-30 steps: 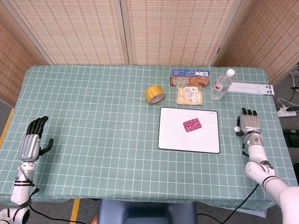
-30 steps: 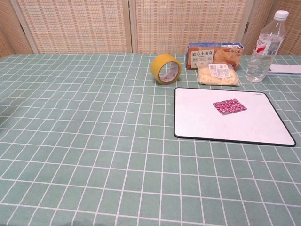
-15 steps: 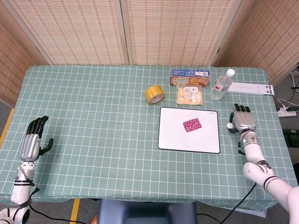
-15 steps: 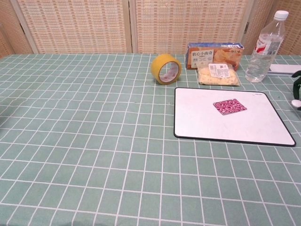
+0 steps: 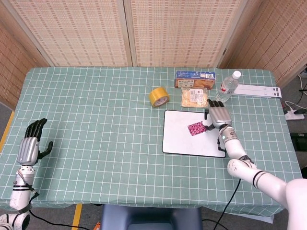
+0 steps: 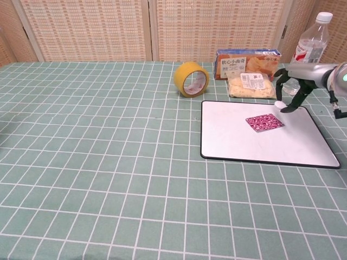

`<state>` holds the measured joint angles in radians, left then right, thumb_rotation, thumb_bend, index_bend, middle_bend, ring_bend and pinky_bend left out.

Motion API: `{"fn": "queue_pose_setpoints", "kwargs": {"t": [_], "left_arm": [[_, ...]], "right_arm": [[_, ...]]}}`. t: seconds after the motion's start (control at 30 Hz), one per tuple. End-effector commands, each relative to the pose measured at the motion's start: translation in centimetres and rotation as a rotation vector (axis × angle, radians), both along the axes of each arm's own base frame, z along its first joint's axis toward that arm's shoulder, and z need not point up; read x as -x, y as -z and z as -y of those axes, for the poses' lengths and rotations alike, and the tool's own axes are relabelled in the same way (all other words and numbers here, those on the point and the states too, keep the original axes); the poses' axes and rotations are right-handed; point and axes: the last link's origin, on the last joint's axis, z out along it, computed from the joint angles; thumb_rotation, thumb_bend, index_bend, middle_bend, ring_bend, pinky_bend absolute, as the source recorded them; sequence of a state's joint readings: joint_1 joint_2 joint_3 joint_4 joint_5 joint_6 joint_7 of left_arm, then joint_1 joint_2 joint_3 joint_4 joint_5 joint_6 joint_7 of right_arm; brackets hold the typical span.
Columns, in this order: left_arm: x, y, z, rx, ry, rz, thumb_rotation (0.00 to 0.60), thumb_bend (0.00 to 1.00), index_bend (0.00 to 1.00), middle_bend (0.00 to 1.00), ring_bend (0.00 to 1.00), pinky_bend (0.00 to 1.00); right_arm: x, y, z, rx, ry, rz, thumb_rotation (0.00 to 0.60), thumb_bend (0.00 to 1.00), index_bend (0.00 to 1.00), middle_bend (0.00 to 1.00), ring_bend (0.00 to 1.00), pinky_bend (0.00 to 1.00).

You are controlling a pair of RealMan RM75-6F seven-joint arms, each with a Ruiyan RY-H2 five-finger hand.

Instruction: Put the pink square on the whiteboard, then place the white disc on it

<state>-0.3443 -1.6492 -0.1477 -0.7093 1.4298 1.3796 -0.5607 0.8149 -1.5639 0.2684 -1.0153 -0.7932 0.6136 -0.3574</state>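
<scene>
Pink square (image 6: 264,122) lies on the whiteboard (image 6: 238,143) at middle right, and just above it the right hand (image 6: 295,86) pinches the white disc (image 6: 280,104).

A green cloth with a white grid (image 5: 96,120) covers the tabletop. Toward the far edge, right of the middle, a yellow roll of packing tape (image 5: 159,97) stands tilted on its rim. Further right, a blue and orange snack box (image 5: 194,79) lies lengthwise near the far edge, and a clear bag of pale snacks (image 5: 194,97) lies just in front of it. A clear plastic water bottle with a white cap (image 5: 228,87) stands upright toward the far right corner, beside a flat white strip (image 5: 256,90) lying along the right side.
</scene>
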Motion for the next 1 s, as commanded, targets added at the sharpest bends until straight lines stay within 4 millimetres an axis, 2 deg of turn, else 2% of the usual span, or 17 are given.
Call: {"fn": "queue_pose_setpoints", "kwargs": {"t": [0.03, 0.67, 0.73, 0.87, 1.0], "left_arm": [[0.0, -0.1, -0.1, -0.002, 0.000, 0.002, 0.600, 0.39, 0.05, 0.05, 0.00, 0.00], [-0.1, -0.2, 0.0, 0.002, -0.004, 0.005, 0.600, 0.39, 0.05, 0.05, 0.00, 0.00], [-0.1, -0.2, 0.0, 0.001, -0.005, 0.005, 0.600, 0.39, 0.05, 0.05, 0.00, 0.00], [-0.1, -0.3, -0.1, -0.002, -0.005, 0.006, 0.600, 0.39, 0.05, 0.05, 0.00, 0.00], [-0.1, -0.3, -0.1, -0.003, -0.005, 0.008, 0.600, 0.39, 0.05, 0.05, 0.00, 0.00]], "right_arm": [[-0.4, 1.1, 0.0, -0.019, 0.003, -0.015, 0.600, 0.27, 0.56, 0.00, 0.00, 0.00], [-0.9, 2.6, 0.4, -0.038, 0.024, -0.036, 0.600, 0.29, 0.56, 0.00, 0.00, 0.00], [-1.0, 2.9, 0.3, -0.042, 0.024, -0.036, 0.600, 0.25, 0.54, 0.00, 0.00, 0.00], [-1.1, 3.0, 0.3, -0.047, 0.019, -0.025, 0.600, 0.03, 0.43, 0.00, 0.00, 0.00], [-1.2, 2.7, 0.3, -0.042, 0.014, -0.008, 0.600, 0.00, 0.29, 0.00, 0.00, 0.00]]}}
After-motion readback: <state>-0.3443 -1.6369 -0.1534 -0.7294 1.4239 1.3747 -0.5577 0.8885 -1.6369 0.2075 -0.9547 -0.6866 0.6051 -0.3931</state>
